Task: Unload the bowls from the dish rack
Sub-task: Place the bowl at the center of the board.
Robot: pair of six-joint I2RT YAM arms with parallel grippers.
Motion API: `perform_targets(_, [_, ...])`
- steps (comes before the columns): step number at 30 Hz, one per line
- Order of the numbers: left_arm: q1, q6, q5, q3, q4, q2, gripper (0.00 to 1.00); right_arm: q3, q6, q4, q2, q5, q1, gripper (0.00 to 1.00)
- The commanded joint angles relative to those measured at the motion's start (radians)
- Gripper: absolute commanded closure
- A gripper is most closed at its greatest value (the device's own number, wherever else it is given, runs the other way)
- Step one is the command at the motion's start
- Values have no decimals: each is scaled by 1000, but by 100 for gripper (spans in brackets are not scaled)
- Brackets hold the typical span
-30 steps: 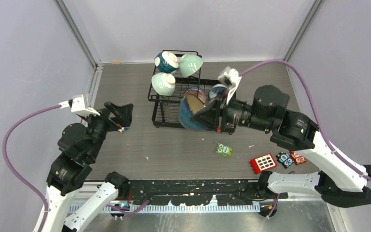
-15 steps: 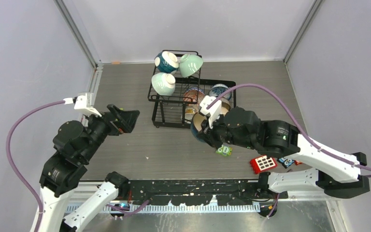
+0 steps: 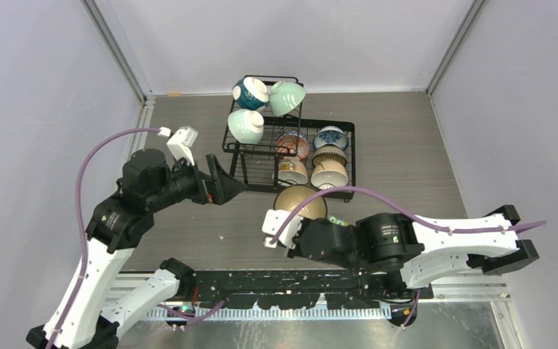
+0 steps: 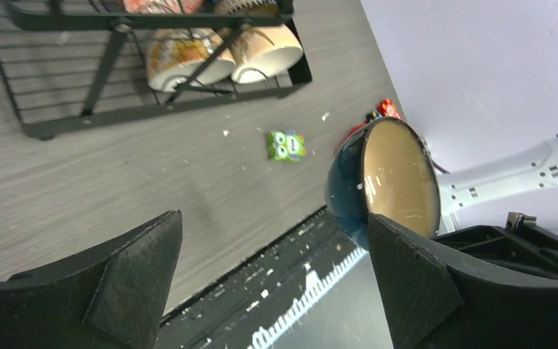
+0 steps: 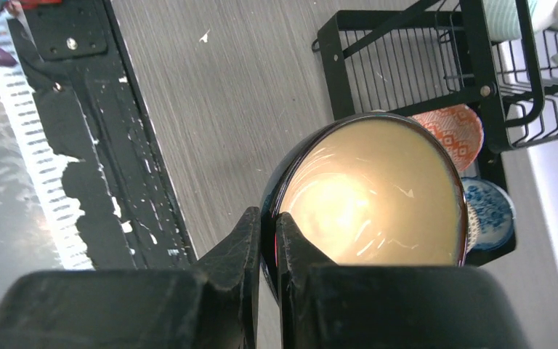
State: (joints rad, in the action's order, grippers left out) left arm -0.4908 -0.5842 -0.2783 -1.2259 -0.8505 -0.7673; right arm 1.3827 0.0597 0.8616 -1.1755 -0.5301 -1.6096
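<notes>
Overlapping orange bowl (image 5: 461,134): right pincer's (image 5: 269,222) dark bowl (image 5: 370,193)

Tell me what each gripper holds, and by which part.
The right gripper pinches the rim of the dark teal cream-lined ceramic bowl; the left gripper is open and empty.

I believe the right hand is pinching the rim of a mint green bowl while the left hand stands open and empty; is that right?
Not quite: the right wrist view shows that the bowl in the right hand is dark teal with a cream inside, not mint green. It is pinched at the rim, and the left hand stands open and empty.
</notes>
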Motion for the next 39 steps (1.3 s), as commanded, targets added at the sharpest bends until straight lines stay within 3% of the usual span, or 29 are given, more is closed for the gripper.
perform_targets(1, [-3, -10, -160, -20, 14, -6, 0, 40, 110, -17, -20, -195, -84, 99])
perform_targets(9, [-48, 87, -110, -53, -112, -72, 0, 66, 152, 18, -112, -240, -165, 99])
perform_targets(16, [-282, 108, 83, -98, -140, -158, 0, 62, 169, 9, -152, -215, -167, 99])
perform_targets(20, [-393, 113, 167, -111, -151, -217, 6, 60, 155, 0, -164, -186, -168, 99])
perform_targets(39, [-454, 140, 210, -97, -184, -329, 33, 48, 114, -30, -165, -139, -167, 99])
